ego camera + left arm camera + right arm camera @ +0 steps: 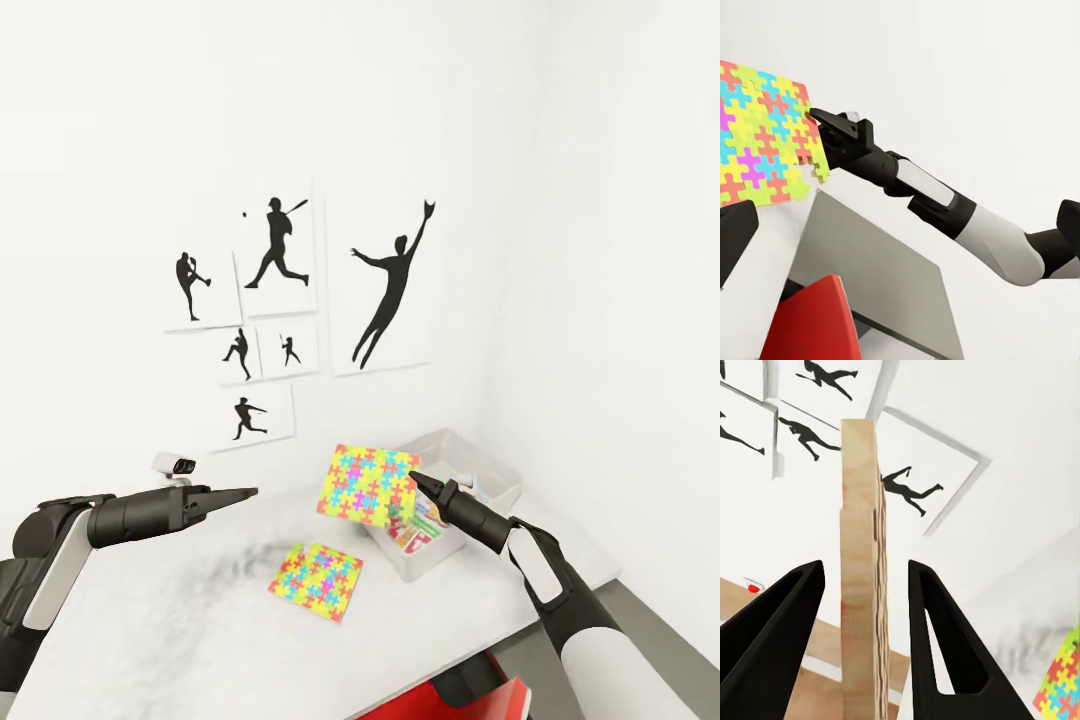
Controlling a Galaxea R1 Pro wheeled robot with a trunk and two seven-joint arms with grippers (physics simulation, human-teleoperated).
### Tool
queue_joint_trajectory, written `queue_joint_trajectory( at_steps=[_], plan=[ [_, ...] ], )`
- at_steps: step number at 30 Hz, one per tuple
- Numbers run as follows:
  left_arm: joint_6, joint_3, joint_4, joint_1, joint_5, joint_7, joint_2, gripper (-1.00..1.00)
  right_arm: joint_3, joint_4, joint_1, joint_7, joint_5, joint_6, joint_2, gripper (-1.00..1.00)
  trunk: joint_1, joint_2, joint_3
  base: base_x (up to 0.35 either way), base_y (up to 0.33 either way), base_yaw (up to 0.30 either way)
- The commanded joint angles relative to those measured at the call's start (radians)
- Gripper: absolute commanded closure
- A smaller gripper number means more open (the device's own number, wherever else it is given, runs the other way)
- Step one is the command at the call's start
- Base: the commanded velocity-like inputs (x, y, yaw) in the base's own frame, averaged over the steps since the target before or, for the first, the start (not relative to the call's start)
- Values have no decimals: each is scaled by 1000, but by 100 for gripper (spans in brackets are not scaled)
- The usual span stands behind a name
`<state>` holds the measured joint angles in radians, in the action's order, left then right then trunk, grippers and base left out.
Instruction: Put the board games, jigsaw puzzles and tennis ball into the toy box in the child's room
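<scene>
While held on edge above the table (180, 620), raised puzzle (367, 485) tilted, one rim clamped in right gripper (413, 476), face turned toward left arm. Toy box (500, 478): clear bin, just beyond and below raised puzzle, partly behind it, colourful printed boxes inside; short drop forward and down from right gripper judged enough to land puzzle in it, flat side needing to tip level or slide in edgewise past the box wall. Second puzzle (316, 581): flat on pale tabletop, near front, between the two arms, somewhat closer to left arm. Left gripper (240, 493): tapered fingers wide apart, nothing between them, hovering above table, well apart from toy box. Right wrist view: puzzle's wooden edge (860, 577) upright between the two dark fingers (776, 637).
</scene>
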<state>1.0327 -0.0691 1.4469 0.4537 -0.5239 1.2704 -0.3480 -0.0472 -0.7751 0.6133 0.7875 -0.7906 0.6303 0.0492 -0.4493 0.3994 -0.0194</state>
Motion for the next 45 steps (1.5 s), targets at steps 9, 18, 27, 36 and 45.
queue_joint_trajectory(
  at_steps=[9,18,27,36,45],
  plan=[
    [7,0,0,0,-2,1,0,-100,-2,0,0,1,-4,6,0,100,-1,1,0,104,0,0],
    [7,0,0,0,-2,1,0,-100,0,0,0,2,-4,6,0,100,-1,1,0,5,0,0],
    [7,0,0,0,-2,1,0,-100,-2,0,0,2,-3,5,0,100,-1,1,0,0,0,0],
    [7,0,0,0,-2,2,0,-100,-1,0,0,2,-4,6,0,100,-1,1,0,0,0,0],
    [7,-3,1,0,-2,1,-1,-100,-2,1,0,2,-4,5,0,100,-1,1,0,0,0,0]
  ],
)
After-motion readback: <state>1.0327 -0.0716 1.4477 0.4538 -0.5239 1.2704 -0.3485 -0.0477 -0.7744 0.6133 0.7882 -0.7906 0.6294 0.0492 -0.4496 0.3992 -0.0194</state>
